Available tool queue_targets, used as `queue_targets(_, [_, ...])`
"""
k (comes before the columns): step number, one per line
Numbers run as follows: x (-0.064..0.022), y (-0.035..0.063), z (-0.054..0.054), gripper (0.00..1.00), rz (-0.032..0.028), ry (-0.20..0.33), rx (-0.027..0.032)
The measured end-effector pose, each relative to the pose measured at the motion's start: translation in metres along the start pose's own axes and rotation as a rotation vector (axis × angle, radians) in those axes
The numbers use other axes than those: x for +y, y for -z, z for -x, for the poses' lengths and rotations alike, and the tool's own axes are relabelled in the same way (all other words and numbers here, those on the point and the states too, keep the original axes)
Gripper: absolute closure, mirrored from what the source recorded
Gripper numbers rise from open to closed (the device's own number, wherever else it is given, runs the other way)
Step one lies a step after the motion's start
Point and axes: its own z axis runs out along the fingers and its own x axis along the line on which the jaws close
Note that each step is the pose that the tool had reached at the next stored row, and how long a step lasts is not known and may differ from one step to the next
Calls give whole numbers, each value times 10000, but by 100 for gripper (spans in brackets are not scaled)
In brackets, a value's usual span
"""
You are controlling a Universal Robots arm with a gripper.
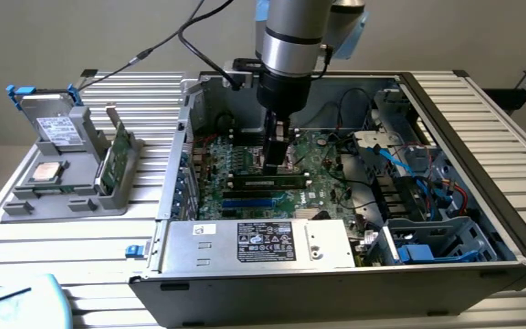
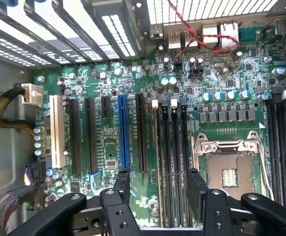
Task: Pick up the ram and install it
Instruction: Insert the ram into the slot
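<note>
The ram [image 1: 268, 182], a long thin dark-and-green stick, stands on edge in a slot on the motherboard [image 1: 244, 161] inside the open computer case. My gripper [image 1: 277, 163] hangs straight above its middle, a little clear of it. In the wrist view my gripper [image 2: 157, 184] is open, and its two black fingers [image 2: 122, 183] straddle the row of memory slots [image 2: 170, 147] with nothing held between them. From above I cannot tell the stick apart from the slots.
The processor socket [image 2: 229, 169] lies beside the memory slots. A power supply [image 1: 258, 243] fills the case's front, and cables and drive bays [image 1: 427, 205] are on the exterior view's right. A grey holder [image 1: 66, 171] outside the case carries a green card [image 1: 114, 159] and a silver chip [image 1: 46, 173].
</note>
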Motion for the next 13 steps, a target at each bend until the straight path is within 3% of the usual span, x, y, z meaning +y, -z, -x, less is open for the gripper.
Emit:
queue_targets(2, [2, 26, -4, 44, -1, 3, 0])
queue_targets(4, [2, 25, -4, 56, -1, 4, -1])
queue_targets(5, [2, 25, -3, 56, -1, 4, -2])
queue_targets(7, [2, 25, -4, 68, -1, 4, -1])
queue_targets(8, [2, 25, -4, 68, -1, 3, -1])
queue_targets(10, [2, 26, -4, 80, -1, 3, 0])
queue_targets(11, [2, 26, -4, 80, -1, 4, -1])
queue_targets(13, [2, 26, -4, 89, -1, 3, -1])
